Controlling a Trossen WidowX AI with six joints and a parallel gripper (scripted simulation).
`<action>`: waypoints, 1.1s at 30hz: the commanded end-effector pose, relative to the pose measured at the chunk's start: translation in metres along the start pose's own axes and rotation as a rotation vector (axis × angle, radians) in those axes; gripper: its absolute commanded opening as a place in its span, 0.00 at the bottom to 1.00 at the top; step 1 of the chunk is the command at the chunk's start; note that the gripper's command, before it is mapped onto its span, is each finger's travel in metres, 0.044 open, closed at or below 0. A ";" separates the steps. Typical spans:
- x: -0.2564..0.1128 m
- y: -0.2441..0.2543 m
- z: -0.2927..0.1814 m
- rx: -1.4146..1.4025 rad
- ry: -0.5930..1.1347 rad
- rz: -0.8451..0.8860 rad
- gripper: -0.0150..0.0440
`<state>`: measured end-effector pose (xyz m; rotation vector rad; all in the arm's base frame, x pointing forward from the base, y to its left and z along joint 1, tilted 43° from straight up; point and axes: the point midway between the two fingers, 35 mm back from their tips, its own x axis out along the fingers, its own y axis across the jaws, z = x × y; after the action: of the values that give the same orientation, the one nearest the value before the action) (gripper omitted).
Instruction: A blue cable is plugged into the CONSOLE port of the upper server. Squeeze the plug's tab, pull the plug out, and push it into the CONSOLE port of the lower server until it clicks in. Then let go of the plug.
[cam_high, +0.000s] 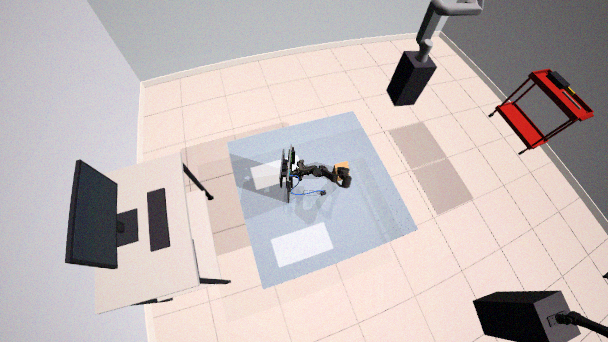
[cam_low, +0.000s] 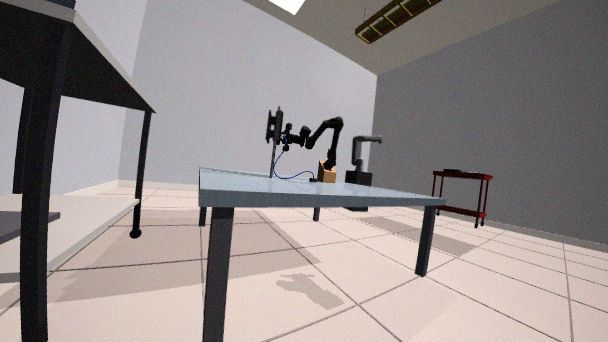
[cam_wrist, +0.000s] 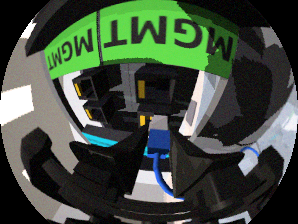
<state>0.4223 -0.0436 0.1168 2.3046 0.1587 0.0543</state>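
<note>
While facing the ports under the green strip (cam_wrist: 155, 40), holds the blue plug (cam_wrist: 159, 141) tight between nearly shut black fingers, blue cable (cam_wrist: 159, 172) hanging below.
</note>
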 end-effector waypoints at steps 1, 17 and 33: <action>0.002 0.003 0.000 0.001 -0.001 0.011 0.25; 0.000 0.000 0.000 0.000 0.000 0.000 0.97; -0.008 0.009 -0.002 0.000 0.000 0.000 1.00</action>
<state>0.4181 -0.0491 0.1245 2.3038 0.1492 0.0559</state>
